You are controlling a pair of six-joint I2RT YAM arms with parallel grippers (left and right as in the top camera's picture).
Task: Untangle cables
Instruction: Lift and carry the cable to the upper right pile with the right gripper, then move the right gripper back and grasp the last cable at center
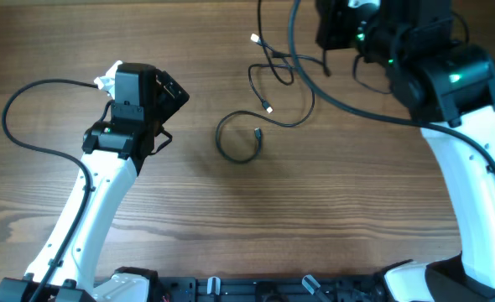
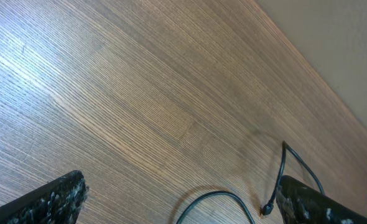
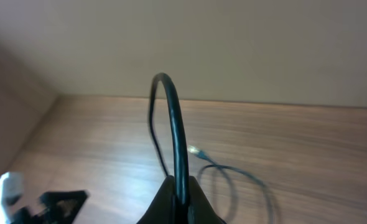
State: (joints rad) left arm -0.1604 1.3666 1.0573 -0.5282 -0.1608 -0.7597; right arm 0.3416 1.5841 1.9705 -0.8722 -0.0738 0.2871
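The cables lie at the table's middle and back. A small black coil [image 1: 237,138] is one end of a longer thin cord [image 1: 283,80] that loops behind it, by pale plug ends. My left gripper [image 1: 172,113] is open just left of the coil. In the left wrist view, part of the coil [image 2: 216,198] and a plug end [image 2: 267,209] lie between the wide-apart fingers [image 2: 54,198] of the left gripper [image 2: 183,202]. My right gripper [image 3: 182,190] is shut on a black cable [image 3: 174,118] that arches up from the jaws. Beyond it, a loop [image 3: 233,177] with a pale plug lies on the wood.
The right arm [image 1: 449,75] hangs over the table's back right corner, with its thicker black wire [image 1: 356,107] trailing across the wood. The left arm [image 1: 96,193] stretches from the front left. A pale wall [image 3: 233,43] stands behind the table's far edge.
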